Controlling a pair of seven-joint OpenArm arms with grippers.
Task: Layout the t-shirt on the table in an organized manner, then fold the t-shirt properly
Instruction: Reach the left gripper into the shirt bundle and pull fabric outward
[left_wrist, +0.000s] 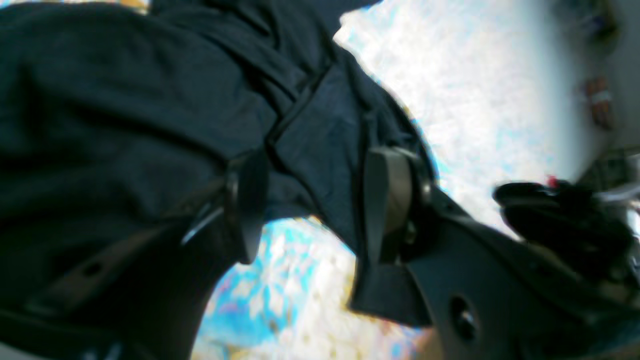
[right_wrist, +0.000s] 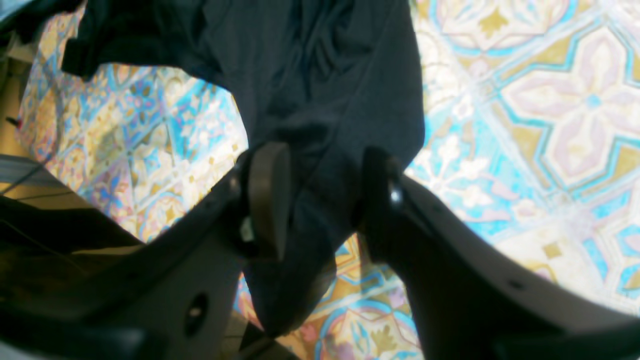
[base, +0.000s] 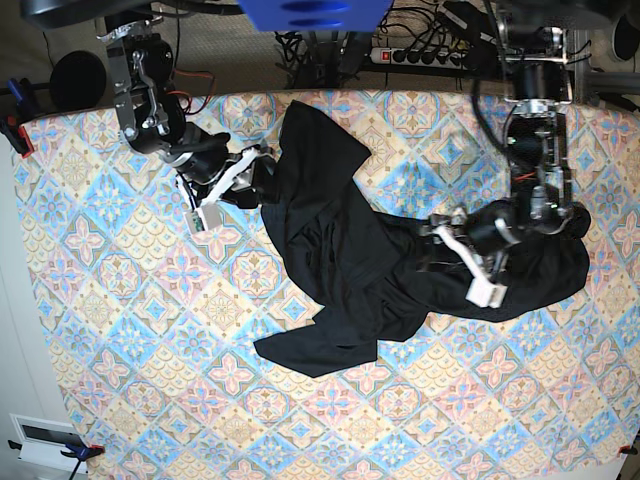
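Base view tells you most of it: the black t-shirt (base: 350, 270) is a crumpled heap on the desk (base: 120, 400), and its long axis runs diagonally from the upper middle, near the far edge, down to the right. One flap also spills toward the near edge around the middle.

Your right end effector (base: 250, 180) sits at the upper-left end of that heap, so from there the shirt stretches away to the right and toward you. Your left end effector (base: 465, 250) is right above the lower-right part of the bundle, so the cloth lies under and all around it. Both arms are basically at the cloth already, one at each end of the long axis, which is handy for pulling it out flat.

From the left wrist view, the fingers (left_wrist: 385, 200) stand apart with the shirt (left_wrist: 320, 145) lying on the desk below them, not pinched as far as I can tell. Same story in the right wrist view: the pads (right_wrist: 267, 195) are spread, and the fabric (right_wrist: 320, 150) lies below them on the patterned desk (right_wrist: 550, 125).

I'd guess the layout step is barely started, since no sleeve or hem is squared up yet.
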